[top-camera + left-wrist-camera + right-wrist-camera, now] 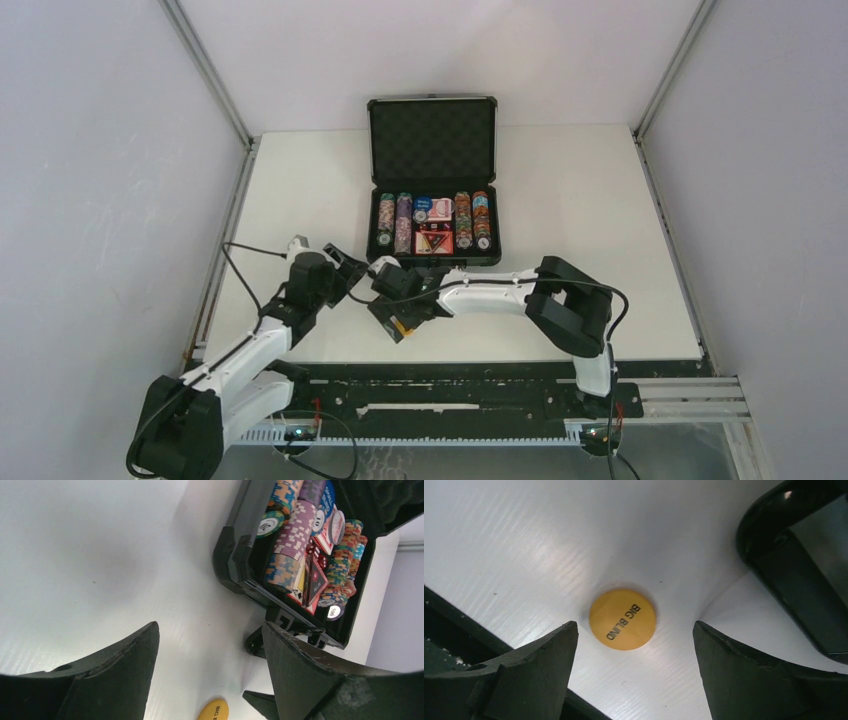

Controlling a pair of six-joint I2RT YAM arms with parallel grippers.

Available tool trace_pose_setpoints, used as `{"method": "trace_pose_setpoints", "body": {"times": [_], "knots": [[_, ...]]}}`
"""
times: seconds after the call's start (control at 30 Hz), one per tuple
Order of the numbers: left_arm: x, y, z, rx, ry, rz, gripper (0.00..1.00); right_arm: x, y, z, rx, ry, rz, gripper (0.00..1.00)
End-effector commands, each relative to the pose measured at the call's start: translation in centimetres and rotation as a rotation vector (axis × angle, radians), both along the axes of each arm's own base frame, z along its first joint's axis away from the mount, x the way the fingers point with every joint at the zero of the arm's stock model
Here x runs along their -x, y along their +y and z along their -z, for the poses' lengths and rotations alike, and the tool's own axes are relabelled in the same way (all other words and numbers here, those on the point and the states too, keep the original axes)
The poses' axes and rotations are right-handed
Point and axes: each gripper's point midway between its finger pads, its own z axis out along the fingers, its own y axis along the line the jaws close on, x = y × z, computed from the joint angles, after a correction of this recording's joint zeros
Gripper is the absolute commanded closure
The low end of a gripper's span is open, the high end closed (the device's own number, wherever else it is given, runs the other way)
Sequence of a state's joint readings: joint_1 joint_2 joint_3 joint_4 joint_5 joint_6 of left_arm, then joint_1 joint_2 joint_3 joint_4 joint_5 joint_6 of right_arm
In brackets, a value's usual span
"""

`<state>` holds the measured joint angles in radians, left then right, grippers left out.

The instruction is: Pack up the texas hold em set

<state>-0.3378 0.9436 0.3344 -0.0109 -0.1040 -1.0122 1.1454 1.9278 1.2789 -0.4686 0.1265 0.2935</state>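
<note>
The black briefcase [433,140] stands open at the back of the table, with rows of poker chips [386,222], red card boxes [440,210] and tiny red dice [316,554] in its foam-lined base. A yellow "BIG BLIND" dealer button [623,619] lies flat on the white table, just past the tips of my right gripper [633,626], which is open around nothing. My left gripper [209,626] is also open and empty, hovering near the case's front corner [235,565], with the button [212,711] off to one side of it. In the top view the button is mostly hidden under my right gripper [398,322].
The table's dark near edge [454,615] runs close in front of the button. The black handle of the briefcase sits close on the right in the right wrist view. A black fingertip of the right gripper [257,699] pokes in beside the button in the left wrist view.
</note>
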Motion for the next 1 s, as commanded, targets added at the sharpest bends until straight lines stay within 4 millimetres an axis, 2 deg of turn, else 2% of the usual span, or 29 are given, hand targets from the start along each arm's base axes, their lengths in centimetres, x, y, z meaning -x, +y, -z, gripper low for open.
{"method": "trace_pose_setpoints", "body": {"times": [0.0, 0.13, 0.67, 0.73, 0.83, 0.97], "knots": [[0.1, 0.9, 0.5, 0.027, 0.004, -0.054, 0.20, 0.8, 2.6, -1.5, -0.066, -0.016, -0.028, 0.08], [0.1, 0.7, 0.5, 0.038, 0.005, -0.046, 0.20, 0.7, 2.3, -0.7, -0.029, -0.020, -0.020, 0.10], [0.1, 0.2, 0.5, 0.060, 0.004, -0.023, 0.20, 0.8, 0.9, 0.3, 0.037, -0.028, 0.012, 0.37], [0.1, 0.1, 0.5, 0.063, 0.005, -0.021, 0.19, 0.8, 1.1, 0.3, 0.034, -0.027, 0.010, 0.36], [0.1, 0.1, 0.6, 0.063, 0.006, -0.020, 0.19, 0.8, 1.4, 0.4, 0.025, -0.020, 0.003, 0.28], [0.1, 0.1, 0.5, 0.065, 0.002, -0.016, 0.19, 0.8, 2.0, 0.5, 0.018, -0.013, -0.005, 0.29]]}}
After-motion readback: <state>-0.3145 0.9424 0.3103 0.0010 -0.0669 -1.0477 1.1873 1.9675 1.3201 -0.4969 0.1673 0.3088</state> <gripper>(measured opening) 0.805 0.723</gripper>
